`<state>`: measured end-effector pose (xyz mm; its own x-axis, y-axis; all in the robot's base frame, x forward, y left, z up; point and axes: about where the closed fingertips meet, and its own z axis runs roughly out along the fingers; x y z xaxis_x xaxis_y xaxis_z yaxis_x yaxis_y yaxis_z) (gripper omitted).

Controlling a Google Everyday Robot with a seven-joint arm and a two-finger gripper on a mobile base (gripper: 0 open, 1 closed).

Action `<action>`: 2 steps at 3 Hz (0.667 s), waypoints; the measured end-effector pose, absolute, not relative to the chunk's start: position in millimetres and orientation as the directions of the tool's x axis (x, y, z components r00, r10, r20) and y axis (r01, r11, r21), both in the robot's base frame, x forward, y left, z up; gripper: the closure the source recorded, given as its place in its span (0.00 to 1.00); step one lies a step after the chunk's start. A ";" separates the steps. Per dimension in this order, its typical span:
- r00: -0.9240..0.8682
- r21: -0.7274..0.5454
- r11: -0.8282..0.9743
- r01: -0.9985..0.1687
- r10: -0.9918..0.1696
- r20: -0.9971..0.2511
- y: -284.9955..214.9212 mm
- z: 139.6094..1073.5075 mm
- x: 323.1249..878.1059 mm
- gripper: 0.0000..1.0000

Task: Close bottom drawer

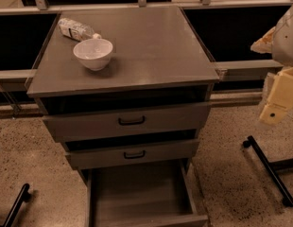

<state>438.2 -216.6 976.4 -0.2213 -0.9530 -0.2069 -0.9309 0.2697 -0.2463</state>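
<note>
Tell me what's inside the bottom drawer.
The bottom drawer shows only bare grey tray floor; its rear is covered by the middle drawer. The gripper hangs at the right, away from it.

Pale-yellow pincer (278, 103), rt edge; white arm (288, 37)

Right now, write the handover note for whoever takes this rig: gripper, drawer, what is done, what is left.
Gripper: at the right edge of the view, to the right of the cabinet, touching nothing.
Bottom drawer: pulled far out, its front at the bottom edge of the view.
Middle drawer and top drawer: each a little ajar.
On the cabinet top: a white bowl and a bottle lying on its side.
Done: nothing; the drawer is not yet closed.
Left: bring the gripper to the bottom drawer's front and push it fully in.
</note>
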 end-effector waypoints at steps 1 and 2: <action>-0.221 -0.246 0.270 -0.931 -0.953 -0.207 -216.6 976.4 438.2 0.00; -0.199 -0.191 0.257 -0.947 -0.940 -0.278 -205.4 954.5 439.7 0.00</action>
<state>439.7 -205.4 954.5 -0.1987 -0.9399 -0.2776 -0.9473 0.2568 -0.1914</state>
